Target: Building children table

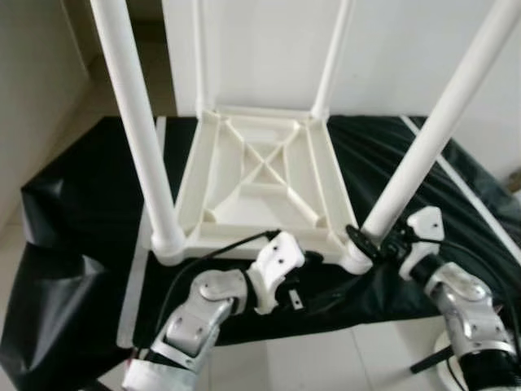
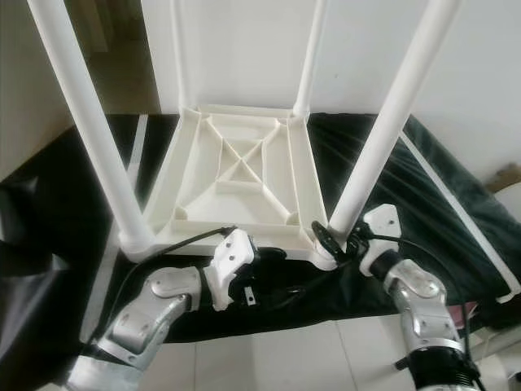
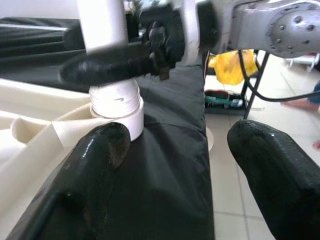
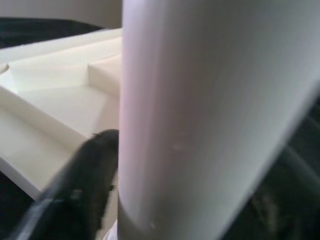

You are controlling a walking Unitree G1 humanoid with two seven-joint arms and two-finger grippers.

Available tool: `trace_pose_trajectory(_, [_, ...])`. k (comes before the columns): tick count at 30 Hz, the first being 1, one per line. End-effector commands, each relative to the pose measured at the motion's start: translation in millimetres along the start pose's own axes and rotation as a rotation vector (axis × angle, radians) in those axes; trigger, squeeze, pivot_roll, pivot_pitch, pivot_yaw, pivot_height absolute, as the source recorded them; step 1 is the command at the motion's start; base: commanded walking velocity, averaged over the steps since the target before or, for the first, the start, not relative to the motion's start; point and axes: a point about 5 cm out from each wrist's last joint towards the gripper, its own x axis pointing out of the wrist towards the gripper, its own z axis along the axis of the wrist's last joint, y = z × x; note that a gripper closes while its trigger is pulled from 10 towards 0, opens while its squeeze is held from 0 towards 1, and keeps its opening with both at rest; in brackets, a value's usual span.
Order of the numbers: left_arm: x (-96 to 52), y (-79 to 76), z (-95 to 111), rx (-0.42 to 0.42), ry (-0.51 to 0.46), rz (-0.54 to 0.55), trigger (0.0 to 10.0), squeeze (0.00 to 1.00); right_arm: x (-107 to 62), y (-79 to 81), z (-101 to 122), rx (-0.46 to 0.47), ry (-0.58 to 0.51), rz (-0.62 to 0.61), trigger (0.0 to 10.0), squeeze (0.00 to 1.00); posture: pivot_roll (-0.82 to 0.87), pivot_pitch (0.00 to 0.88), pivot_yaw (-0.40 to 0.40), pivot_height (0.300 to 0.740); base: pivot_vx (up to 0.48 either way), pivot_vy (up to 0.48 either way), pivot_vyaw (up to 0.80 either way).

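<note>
The right gripper (image 1: 364, 243) pinches the base of the near right leg (image 1: 431, 134), its fingers pressed to the tube just above the socket. The left gripper (image 3: 175, 165) is spread wide, empty, low at the table's near edge beside that corner. The table (image 1: 259, 175) lies upside down on a black sheet (image 1: 77, 204), four legs up, over pale floor tiles (image 1: 326, 362) by a white wall (image 1: 407, 49).

My head cams look fwd/down on the upturned table (image 1: 259, 175), mid-range. L wrist cam sits low, facing the near-right leg (image 3: 102, 25); R wrist cam is v. close to the same leg.
</note>
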Motion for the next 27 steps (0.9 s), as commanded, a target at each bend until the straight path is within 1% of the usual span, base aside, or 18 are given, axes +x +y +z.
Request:
trace_pose_trajectory(1, [2.3, 9.1, 0.5, 0.033, 0.015, 0.153, 10.0, 0.0, 0.6, 3.0, -5.8, -0.005, 0.02, 0.014, 3.5, 0.0, 0.03, 0.0, 0.0, 0.74, 0.0, 0.0, 0.0])
trace_pose_trajectory(2, [2.3, 9.1, 0.5, 0.033, 0.015, 0.153, 10.0, 0.0, 0.6, 3.0, -5.8, -0.005, 0.02, 0.014, 3.5, 0.0, 0.03, 0.0, 0.0, 0.74, 0.0, 0.0, 0.0])
trace_pose_trajectory(3, [3.2, 10.3, 2.2, 0.053, 0.02, 0.165, 10.0, 0.0, 1.2, 5.1, -6.8, -0.003, 0.022, 0.02, 0.0, 0.0, 0.03, 0.0, 0.002, 0.74, 0.0, 0.0, 0.0])
trace_pose_trajectory(6, [4.1, 12.0, 4.1, 0.076, 0.024, 0.175, 10.0, 0.0, 0.7, 13.1, -11.0, 0.011, 0.024, 0.028, 0.0, 0.0, 0.03, 0.0, 0.008, 0.74, 0.0, 0.0, 0.0])
trace_pose_trajectory(14, [7.6, 12.3, 6.8, 0.109, 0.008, 0.182, 10.0, 0.0, -6.4, 20.1, -16.4, 0.036, 0.022, 0.004, 0.0, 0.0, 0.01, 0.0, 0.018, 0.74, 0.0, 0.0, 0.0])
trace_pose_trajectory(15, [9.2, 13.1, 6.9, 0.12, 0.003, 0.187, 10.0, 0.0, -8.4, 22.1, -18.6, 0.047, 0.022, -0.012, 10.0, 0.0, 0.0, 0.0, 0.015, 0.74, 0.0, 0.0, 0.0])
trace_pose_trajectory(16, [9.2, 13.1, 6.9, 0.12, 0.003, 0.187, 10.0, 0.0, -8.4, 22.1, -18.6, 0.047, 0.022, -0.012, 10.0, 0.0, 0.0, 0.0, 0.015, 0.74, 0.0, 0.0, 0.0])
trace_pose_trajectory(18, [9.8, 15.4, 7.5, 0.126, -0.005, 0.199, 10.0, 0.0, -10.1, 28.9, -19.3, 0.078, 0.018, -0.064, 10.0, 0.0, 0.0, 0.0, 0.012, 0.74, 0.0, 0.0, 0.0])
trace_pose_trajectory(19, [9.8, 15.4, 7.5, 0.126, -0.005, 0.199, 10.0, 0.0, -10.1, 28.9, -19.3, 0.078, 0.018, -0.064, 10.0, 0.0, 0.0, 0.0, 0.012, 0.74, 0.0, 0.0, 0.0])
trace_pose_trajectory(21, [7.9, 17.3, 5.9, 0.135, -0.002, 0.217, 10.0, 0.0, -9.1, 34.7, -16.4, 0.13, -0.002, -0.178, 10.0, 0.0, -0.01, 0.0, 0.004, 0.74, 0.0, 0.0, 0.0])
trace_pose_trajectory(22, [7.9, 17.3, 5.9, 0.135, -0.002, 0.217, 10.0, 0.0, -9.1, 34.7, -16.4, 0.13, -0.002, -0.178, 10.0, 0.0, -0.01, 0.0, 0.004, 0.74, 0.0, 0.0, 0.0])
trace_pose_trajectory(23, [7.7, 18.3, 4.3, 0.146, 0.009, 0.227, 10.0, 0.0, -8.6, 35.2, -17.0, 0.154, 0.005, -0.24, 10.0, 0.0, 0.0, 0.0, -0.002, 0.74, 0.0, 0.0, 0.0])
trace_pose_trajectory(24, [7.7, 18.3, 4.3, 0.146, 0.009, 0.227, 10.0, 0.0, -8.6, 35.2, -17.0, 0.154, 0.005, -0.24, 10.0, 0.0, 0.0, 0.0, -0.002, 0.74, 0.0, 0.0, 0.0])
trace_pose_trajectory(26, [7.1, 22.3, 3.8, 0.151, 0.016, 0.254, 10.0, 0.0, -8.0, 33.9, -19.1, 0.16, 0.032, -0.387, 10.0, 0.0, 0.0, 0.0, -0.007, 0.74, 0.0, 0.0, 0.0])
trace_pose_trajectory(27, [6.9, 24.3, 4.3, 0.146, 0.014, 0.266, 10.0, 0.0, -7.5, 33.8, -18.8, 0.174, 0.029, -0.44, 10.0, 0.0, 0.01, 0.0, -0.011, 0.74, 0.0, 0.0, 0.0])
